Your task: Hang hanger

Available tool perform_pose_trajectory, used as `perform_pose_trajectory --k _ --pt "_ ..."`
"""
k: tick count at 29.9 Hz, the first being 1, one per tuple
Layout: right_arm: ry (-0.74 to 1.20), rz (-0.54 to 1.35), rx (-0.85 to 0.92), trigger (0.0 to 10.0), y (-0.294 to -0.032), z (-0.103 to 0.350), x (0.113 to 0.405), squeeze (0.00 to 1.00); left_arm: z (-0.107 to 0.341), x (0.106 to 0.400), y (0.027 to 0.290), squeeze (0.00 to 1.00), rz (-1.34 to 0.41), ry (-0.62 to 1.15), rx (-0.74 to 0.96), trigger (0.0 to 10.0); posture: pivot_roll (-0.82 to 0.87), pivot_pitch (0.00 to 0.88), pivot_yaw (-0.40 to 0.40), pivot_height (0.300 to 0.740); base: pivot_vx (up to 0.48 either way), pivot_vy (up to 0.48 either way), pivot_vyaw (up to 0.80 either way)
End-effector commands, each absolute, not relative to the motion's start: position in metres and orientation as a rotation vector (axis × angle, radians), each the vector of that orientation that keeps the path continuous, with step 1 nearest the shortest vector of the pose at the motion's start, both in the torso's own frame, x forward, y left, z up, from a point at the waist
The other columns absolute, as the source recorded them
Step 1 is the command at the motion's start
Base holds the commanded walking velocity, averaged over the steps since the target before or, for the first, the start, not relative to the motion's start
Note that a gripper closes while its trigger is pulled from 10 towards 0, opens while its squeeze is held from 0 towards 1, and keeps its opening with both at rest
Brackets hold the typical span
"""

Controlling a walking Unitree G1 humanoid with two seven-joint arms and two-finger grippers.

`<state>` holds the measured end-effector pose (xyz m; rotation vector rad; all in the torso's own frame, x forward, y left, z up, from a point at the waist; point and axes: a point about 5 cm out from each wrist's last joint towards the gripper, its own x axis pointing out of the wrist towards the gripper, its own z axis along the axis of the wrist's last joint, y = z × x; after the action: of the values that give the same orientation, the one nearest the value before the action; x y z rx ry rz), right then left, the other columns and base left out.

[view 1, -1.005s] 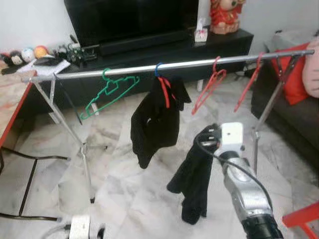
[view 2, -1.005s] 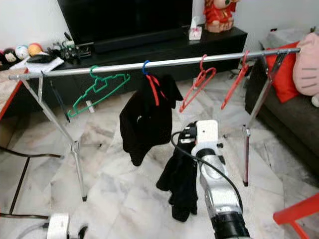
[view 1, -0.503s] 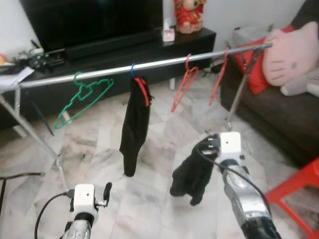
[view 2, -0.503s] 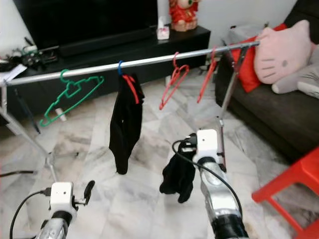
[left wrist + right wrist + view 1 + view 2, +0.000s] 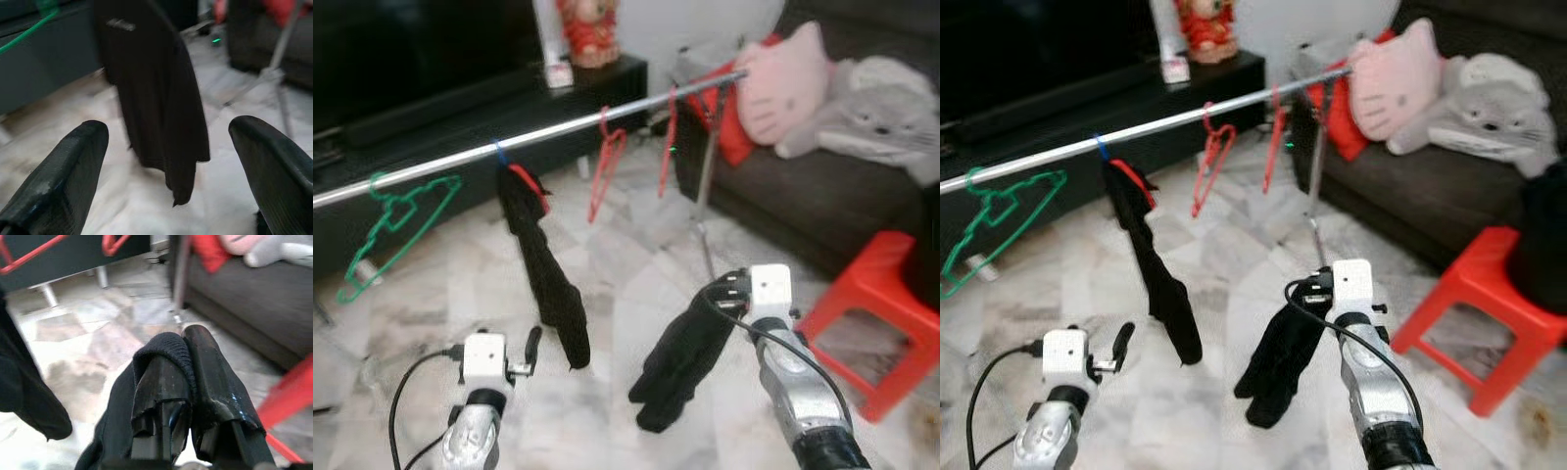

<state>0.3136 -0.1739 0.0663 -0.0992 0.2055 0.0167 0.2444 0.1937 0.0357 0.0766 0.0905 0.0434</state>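
marble floor [image 5: 636, 264]; right end effector [image 5: 183, 357] pinching black garment [image 5: 680, 367], hanger hidden.

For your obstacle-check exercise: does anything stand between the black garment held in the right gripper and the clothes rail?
Nothing visible does. The right gripper holds the black garment low over the floor, with open space up to the rail.

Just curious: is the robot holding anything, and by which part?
Yes. The right gripper pinches a black garment by its top edge; the left gripper is open and holds nothing.

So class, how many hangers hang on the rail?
4: a green hanger at the robot's left, a hanger carrying the black garment, then two bare red hangers rightward. More may hide beyond the frame.
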Motion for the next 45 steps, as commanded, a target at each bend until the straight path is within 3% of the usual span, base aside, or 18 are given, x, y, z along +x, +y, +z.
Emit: perform_pose_trajectory --k 1,9,45 --pt "0.172 0.032 -0.102 10.0 -0.167 0.071 0.317 0.00 0.035 0.242 0.198 0.00 0.052 0.112 0.073 10.0 -0.16 0.000 0.088 0.732 0.000 0.000 -0.74" --pt "0.176 0.024 -0.105 10.0 -0.169 0.068 0.317 0.00 0.042 0.242 0.195 0.00 0.040 0.111 0.068 10.0 -0.15 0.000 0.087 0.732 0.000 0.000 -0.74" --pt "0.175 0.065 -0.166 10.0 -0.164 0.053 0.311 0.00 0.070 0.254 0.178 0.00 -0.014 0.047 0.049 10.0 -0.15 0.000 0.090 0.732 0.027 0.000 0.06"
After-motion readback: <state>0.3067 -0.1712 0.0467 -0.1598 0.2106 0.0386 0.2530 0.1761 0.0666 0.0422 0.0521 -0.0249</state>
